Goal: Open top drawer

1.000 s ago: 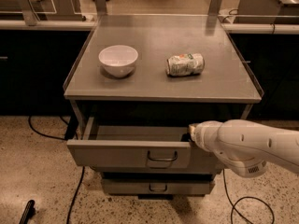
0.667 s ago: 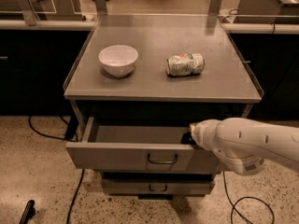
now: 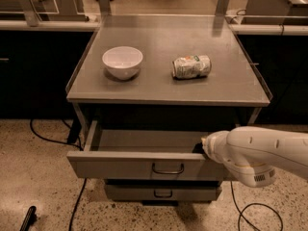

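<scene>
The top drawer [image 3: 120,165] is pulled out from under the grey cabinet top, its shallow grey tray showing. Its flat front carries a small dark loop handle [image 3: 168,169] in the middle. My white arm reaches in from the right, and the gripper [image 3: 199,148] sits at the drawer's right front corner, just behind the front panel, mostly hidden by the arm's wrist. A narrower drawer front [image 3: 162,192] with its own handle sits below, closed.
A white bowl [image 3: 122,62] and a crushed can [image 3: 191,66] lying on its side sit on the cabinet top [image 3: 163,88]. Black cables run over the speckled floor at left [image 3: 77,201] and right [image 3: 250,211]. Dark counters flank the cabinet.
The drawer has slid a little further out toward the camera, and the arm has moved with it.
</scene>
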{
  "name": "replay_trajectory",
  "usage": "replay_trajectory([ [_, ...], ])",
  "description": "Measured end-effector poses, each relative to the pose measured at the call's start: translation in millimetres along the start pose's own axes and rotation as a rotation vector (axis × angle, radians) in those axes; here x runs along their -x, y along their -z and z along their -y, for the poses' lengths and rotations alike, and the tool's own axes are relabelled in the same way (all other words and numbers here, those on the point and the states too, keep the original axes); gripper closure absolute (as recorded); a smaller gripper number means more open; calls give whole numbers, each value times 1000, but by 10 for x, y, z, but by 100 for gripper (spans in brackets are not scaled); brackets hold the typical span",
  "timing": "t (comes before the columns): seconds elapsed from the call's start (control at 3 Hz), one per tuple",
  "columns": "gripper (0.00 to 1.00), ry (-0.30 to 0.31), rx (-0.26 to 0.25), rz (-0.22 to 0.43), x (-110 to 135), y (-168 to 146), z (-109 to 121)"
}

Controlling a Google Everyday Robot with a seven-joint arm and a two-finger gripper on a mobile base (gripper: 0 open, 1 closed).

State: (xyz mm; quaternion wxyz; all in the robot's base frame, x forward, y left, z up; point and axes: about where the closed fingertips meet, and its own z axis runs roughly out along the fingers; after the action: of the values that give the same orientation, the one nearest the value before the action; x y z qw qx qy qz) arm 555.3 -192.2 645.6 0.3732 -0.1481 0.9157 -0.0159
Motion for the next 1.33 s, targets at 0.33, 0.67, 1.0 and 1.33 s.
replay_trajectory([
  [0.33,100,5,19,-24,-134,59,-45],
  [0.67,100,5,19,-24,-117,77,-46],
  [1.0,100,16,24,-39,-218,135,-74],
  [1.33,100,16,24,-39,-206,151,-71],
])
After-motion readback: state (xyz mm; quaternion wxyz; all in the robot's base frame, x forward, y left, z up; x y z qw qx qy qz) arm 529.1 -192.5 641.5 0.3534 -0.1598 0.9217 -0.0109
